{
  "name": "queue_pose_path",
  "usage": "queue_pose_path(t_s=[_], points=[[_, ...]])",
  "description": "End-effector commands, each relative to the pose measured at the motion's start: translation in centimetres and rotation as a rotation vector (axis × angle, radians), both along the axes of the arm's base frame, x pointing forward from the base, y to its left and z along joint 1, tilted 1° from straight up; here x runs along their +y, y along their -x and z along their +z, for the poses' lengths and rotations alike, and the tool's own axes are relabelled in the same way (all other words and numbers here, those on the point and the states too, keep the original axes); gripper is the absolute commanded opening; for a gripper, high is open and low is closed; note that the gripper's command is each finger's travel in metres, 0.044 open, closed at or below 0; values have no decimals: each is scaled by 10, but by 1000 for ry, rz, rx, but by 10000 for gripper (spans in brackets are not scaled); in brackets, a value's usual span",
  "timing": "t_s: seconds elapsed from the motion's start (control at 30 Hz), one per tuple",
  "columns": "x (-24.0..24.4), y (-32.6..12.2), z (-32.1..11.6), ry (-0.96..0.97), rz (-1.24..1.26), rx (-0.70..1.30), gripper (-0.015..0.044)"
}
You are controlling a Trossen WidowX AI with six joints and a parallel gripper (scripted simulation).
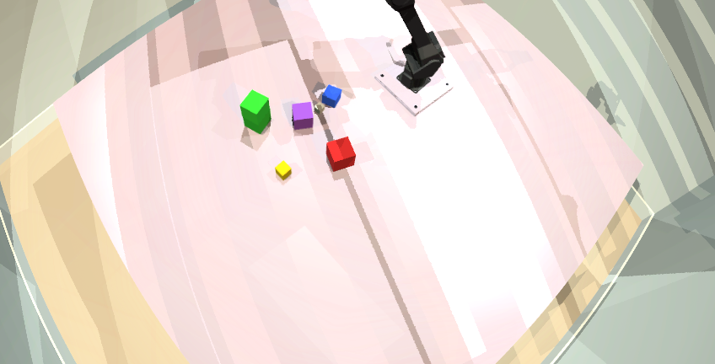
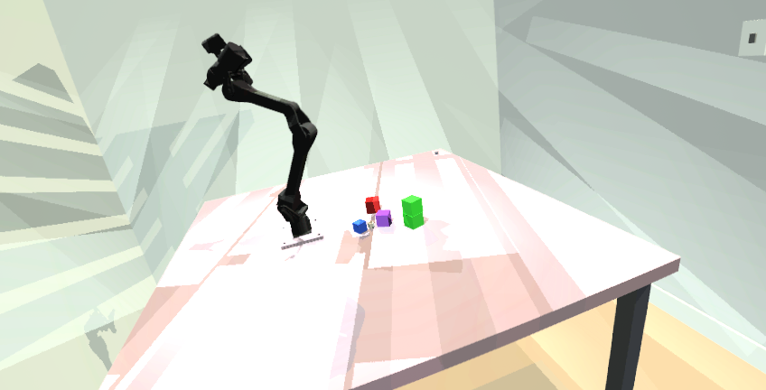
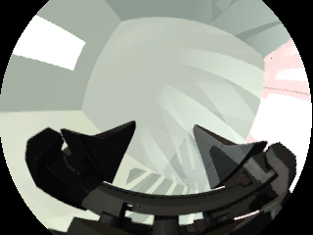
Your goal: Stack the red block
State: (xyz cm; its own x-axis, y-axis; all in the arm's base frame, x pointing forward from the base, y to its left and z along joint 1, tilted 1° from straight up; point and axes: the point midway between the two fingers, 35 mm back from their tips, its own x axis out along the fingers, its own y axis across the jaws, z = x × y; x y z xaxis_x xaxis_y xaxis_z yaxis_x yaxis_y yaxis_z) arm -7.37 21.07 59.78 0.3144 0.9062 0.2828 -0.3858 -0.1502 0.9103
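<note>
Top view: small red cube [image 1: 341, 153] sits on pale pink surface [image 1: 451, 240], near tall green two-block tower [image 1: 255, 110]; purple cube [image 1: 302, 115] between, just beside tower; blue cube [image 1: 331, 95] and yellow cube [image 1: 283, 169] close by.

Exterior: black arm raised far from tower, claw [image 2: 213, 45] high. Risk: carried block or finger clips purple cube or tower on approach. Open room beyond tower.

Wrist: claw wide open, empty; blocks probably out of sight.
</note>
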Motion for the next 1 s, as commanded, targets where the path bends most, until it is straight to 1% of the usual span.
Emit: queue_pose_path(t_s=[0.0, 0.03, 0.27, 0.43, 0.63, 0.97], points=[[1, 0, 0, 1, -3, -4, 426], [3, 0, -1, 3, -12, -16, 440], [33, -8, -12, 51, -125, -172, 440], [54, -21, -22, 94, -201, -262, 440], [77, -43, -38, 160, -286, -356, 440], [118, -90, -78, 369, -399, -525, 440]])
